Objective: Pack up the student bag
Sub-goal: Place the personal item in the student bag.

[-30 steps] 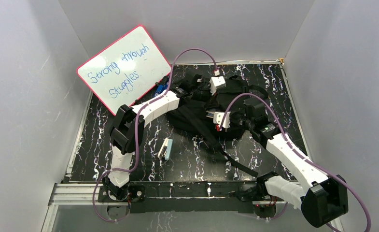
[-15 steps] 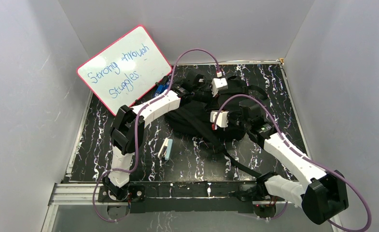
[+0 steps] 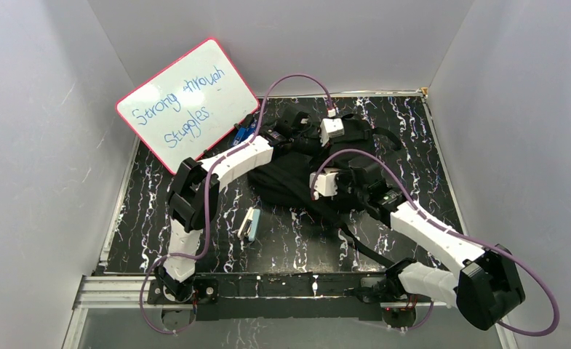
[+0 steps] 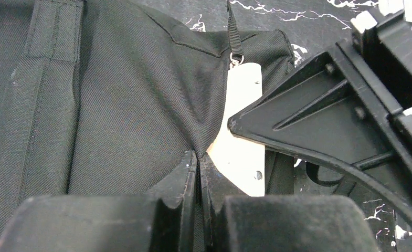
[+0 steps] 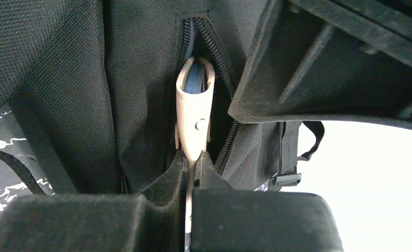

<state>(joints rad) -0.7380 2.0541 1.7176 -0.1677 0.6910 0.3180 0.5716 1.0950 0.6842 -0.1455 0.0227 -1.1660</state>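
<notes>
The bag (image 3: 286, 182) is lying at the middle rear of the table (image 3: 144, 218), with its zip opening (image 5: 222, 68) gaping. The left gripper (image 4: 198, 160), fingers pressed together, is pinching the bag's fabric just beside a flat tan case (image 5: 194, 105). The right gripper (image 5: 191, 163) is pinching that case, whose far end is sitting inside the opening. Packing appears to be partly done: the case is not fully in, and a stapler (image 3: 249, 224) is lying on the table near the bag.

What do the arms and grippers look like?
The left arm and right arm have white link shells and black joints. A purple cable loops along each to a white wrist block. The left gripper and right gripper are black and angular.
</notes>
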